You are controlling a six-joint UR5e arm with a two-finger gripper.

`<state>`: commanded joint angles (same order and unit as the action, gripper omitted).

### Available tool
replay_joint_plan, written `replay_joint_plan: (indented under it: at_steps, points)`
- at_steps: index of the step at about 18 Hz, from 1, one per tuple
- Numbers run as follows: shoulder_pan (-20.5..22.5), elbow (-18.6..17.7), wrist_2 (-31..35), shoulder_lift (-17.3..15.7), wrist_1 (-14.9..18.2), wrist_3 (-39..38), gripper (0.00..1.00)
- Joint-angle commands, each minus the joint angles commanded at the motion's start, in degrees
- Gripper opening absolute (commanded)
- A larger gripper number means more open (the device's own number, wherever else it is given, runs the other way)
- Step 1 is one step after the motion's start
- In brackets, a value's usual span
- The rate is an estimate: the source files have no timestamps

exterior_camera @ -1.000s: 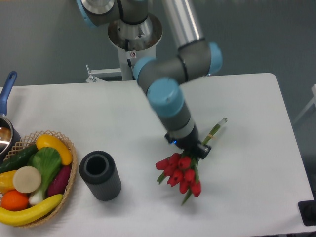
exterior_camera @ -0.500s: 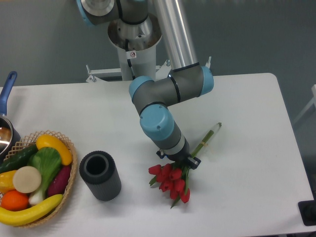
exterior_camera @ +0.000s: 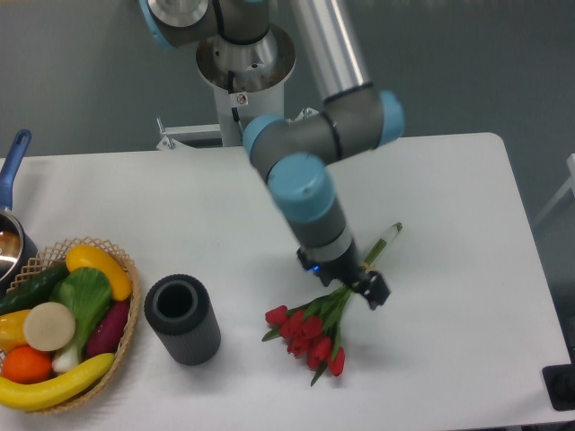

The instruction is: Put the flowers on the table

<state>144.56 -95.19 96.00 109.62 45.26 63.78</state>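
The flowers, a bunch of red tulips with green leaves, lie flat on the white table right of centre. Their blooms point to the front left and their stem ends reach back to the right. My gripper hangs over the middle of the stems and stands open, with one dark finger showing on the right side. Its body hides the stretch of stems right under it.
A dark grey cylinder cup stands upright left of the flowers. A wicker basket with several fruits and vegetables sits at the front left edge. A pot with a blue handle is at the far left.
The gripper has let go of the flowers and shifted slightly. The blooms have settled flat on the table and fanned out a little to the left.
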Motion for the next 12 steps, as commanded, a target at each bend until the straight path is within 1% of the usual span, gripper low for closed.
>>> replay_joint_plan:
  at_steps: [1, 3, 4, 5, 9, 12]
  points:
    - [2.0, 0.0, -3.2, -1.3, 0.6, 2.9, 1.0]
    - [4.5, 0.4, -7.4, -3.4, 5.6, 6.2, 1.0]
    - [5.6, 0.9, -7.8, -4.8, 7.9, 7.7, 1.0]
    - [6.7, 1.0, -8.2, -5.8, 9.5, 9.4, 1.0]
    - [11.5, 0.0, -13.1, -9.8, 15.2, 19.6, 1.0]
    - [14.5, -0.4, -14.4, -12.0, 19.0, 26.1, 1.0]
